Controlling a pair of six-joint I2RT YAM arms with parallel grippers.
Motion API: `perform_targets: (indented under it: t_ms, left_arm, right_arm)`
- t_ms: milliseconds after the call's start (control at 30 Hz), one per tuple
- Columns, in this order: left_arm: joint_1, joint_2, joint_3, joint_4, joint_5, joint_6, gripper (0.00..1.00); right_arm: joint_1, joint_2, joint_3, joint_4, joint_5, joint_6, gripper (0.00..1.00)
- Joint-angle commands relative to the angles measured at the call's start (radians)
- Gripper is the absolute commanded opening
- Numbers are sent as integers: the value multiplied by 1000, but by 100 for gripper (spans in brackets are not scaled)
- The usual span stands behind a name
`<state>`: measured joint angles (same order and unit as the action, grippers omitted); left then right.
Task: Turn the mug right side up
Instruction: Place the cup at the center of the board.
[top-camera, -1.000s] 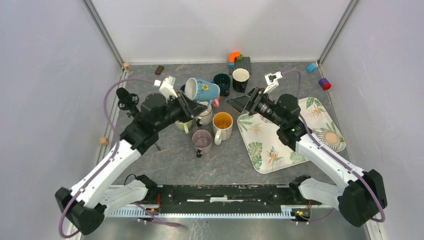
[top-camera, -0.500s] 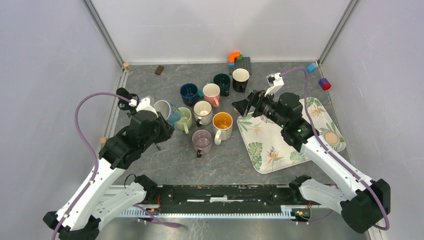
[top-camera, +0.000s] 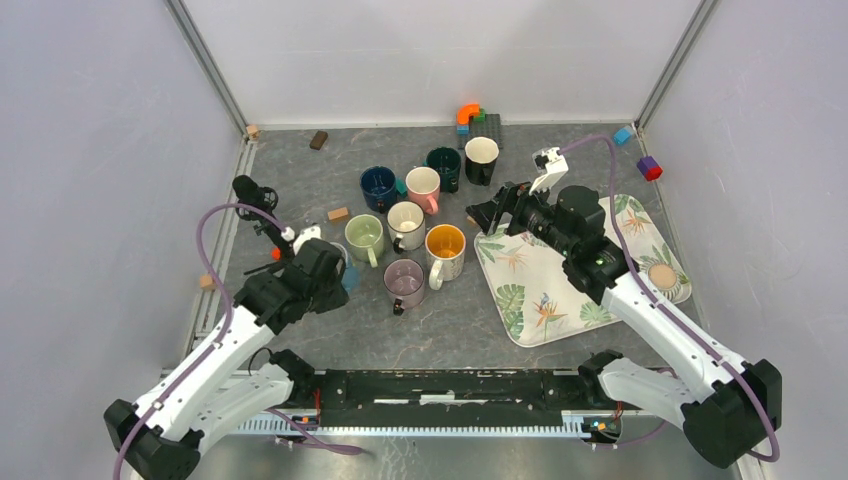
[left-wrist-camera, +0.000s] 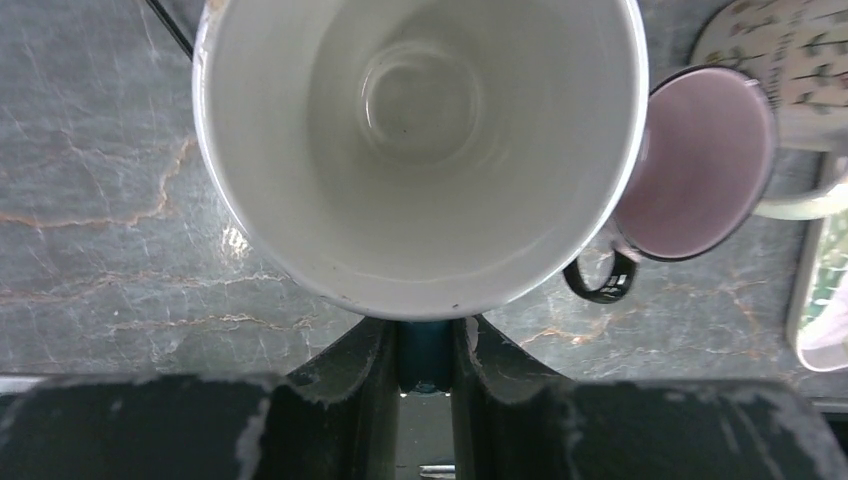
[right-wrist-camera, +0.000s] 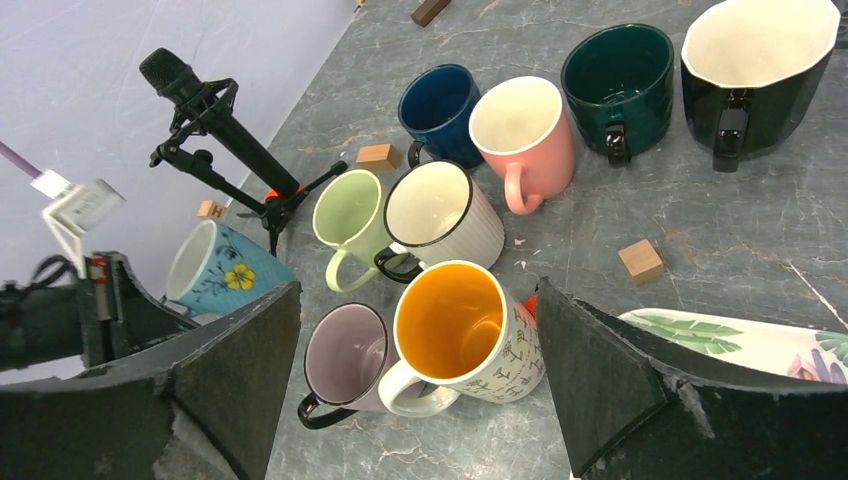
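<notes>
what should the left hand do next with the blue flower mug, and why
Probably ease the light blue ceramic mug with the yellow flower down onto the grey table beside the lilac mug, then let go. The left hand is shut on its handle and its mouth faces up, though it looks tilted.

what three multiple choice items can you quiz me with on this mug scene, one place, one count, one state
1. Relative to the mug cluster, the leaf-print tray lies: A) left B) behind C) right
2. Mugs standing free in that cluster: A) eight B) five C) eleven
3. The left gripper is: A) open B) shut on the floral mug C) shut on a block
Answers: C, the tray sits to its right; A, eight show in the right wrist view; B, its fingers pinch a blue part of that mug.
</notes>
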<state>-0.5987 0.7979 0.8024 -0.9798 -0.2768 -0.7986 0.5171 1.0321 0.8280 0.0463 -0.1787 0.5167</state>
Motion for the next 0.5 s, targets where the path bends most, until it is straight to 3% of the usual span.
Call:
perform_targets:
  t_ms: [0,233,467]
  left_arm:
    - [2,5,-56,143,10,-80,2]
    - [0,9,-174,303,43,-96,2]
    - [0,53,-201,337,69,-75,2]
  right_arm:
    - [4,-20,-3,23,9,-24,91]
    - [4,-7,-7,23,4,-25,92]
    - [4,-6,-3,3,10,-35,91]
